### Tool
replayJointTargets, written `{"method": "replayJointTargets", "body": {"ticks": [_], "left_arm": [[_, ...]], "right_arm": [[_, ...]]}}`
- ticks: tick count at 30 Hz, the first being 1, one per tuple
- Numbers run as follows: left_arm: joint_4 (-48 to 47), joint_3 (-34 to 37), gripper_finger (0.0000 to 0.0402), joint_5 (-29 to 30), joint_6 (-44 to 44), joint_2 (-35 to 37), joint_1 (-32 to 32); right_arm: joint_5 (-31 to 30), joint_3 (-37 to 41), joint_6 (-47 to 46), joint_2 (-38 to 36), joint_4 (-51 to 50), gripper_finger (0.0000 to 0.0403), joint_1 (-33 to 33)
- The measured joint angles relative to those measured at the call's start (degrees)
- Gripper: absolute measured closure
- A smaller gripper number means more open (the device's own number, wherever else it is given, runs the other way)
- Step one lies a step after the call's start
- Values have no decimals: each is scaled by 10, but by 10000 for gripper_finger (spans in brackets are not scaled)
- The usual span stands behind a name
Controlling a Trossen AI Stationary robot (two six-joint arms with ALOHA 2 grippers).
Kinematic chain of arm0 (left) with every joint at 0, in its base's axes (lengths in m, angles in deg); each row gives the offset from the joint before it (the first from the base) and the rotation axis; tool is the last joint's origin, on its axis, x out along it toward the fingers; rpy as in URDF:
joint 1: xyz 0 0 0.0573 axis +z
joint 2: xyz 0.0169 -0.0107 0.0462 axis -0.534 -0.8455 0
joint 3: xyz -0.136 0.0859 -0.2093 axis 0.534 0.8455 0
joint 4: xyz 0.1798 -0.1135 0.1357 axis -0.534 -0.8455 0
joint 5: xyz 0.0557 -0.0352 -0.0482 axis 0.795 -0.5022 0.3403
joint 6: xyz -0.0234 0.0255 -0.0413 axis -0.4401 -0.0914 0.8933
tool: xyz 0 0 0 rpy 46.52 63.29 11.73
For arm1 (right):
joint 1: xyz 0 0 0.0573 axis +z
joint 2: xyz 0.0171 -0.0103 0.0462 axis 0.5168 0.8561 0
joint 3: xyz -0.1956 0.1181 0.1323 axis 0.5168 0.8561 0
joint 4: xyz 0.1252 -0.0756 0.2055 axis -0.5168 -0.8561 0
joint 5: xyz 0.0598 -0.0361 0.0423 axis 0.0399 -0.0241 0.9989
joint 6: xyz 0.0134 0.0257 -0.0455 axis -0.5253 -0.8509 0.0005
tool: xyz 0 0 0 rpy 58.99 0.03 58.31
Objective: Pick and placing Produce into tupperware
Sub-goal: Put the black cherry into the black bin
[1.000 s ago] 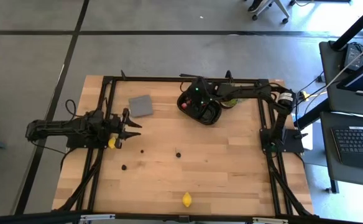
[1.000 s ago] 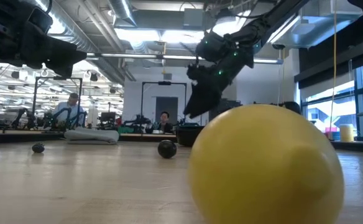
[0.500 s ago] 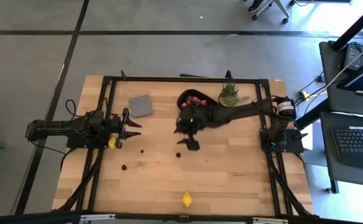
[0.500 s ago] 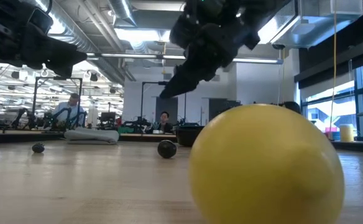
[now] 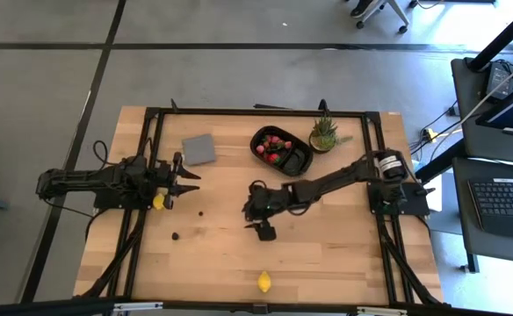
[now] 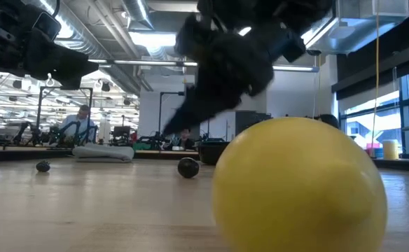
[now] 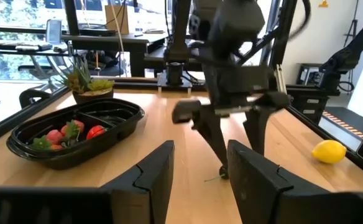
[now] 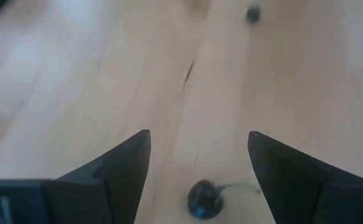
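The right arm stretches low across the table, its right gripper (image 5: 251, 213) pointing down with fingers spread around a dark berry (image 8: 204, 198). The tupperware (image 5: 283, 151) sits well behind it. The left gripper (image 5: 187, 180) waits, spread.

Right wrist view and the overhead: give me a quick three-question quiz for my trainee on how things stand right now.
1. True or false: the right gripper has its fingers shut on the dark berry.
2. The strawberries lie in: A the tupperware, B the grey square, C the plant pot.
3. Fill in: ___ lemons lie on the table.
Key: 1 false, the fingers are open either side of it; 2 A; 3 two.
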Motion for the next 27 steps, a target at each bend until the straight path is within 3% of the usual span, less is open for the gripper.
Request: {"method": "replayJointTargets", "body": {"ticks": [5,10,21,27], "left_arm": [[0,0,261,0,0,0,0],[0,0,261,0,0,0,0],[0,0,261,0,0,0,0],[0,0,261,0,0,0,0]], "right_arm": [[-19,0,-8,6,-2,132,7],[-76,25,-37,6,-1,132,23],[-93,128,-89,6,175,132,26],[-97,148,-100,6,202,132,25]]}}
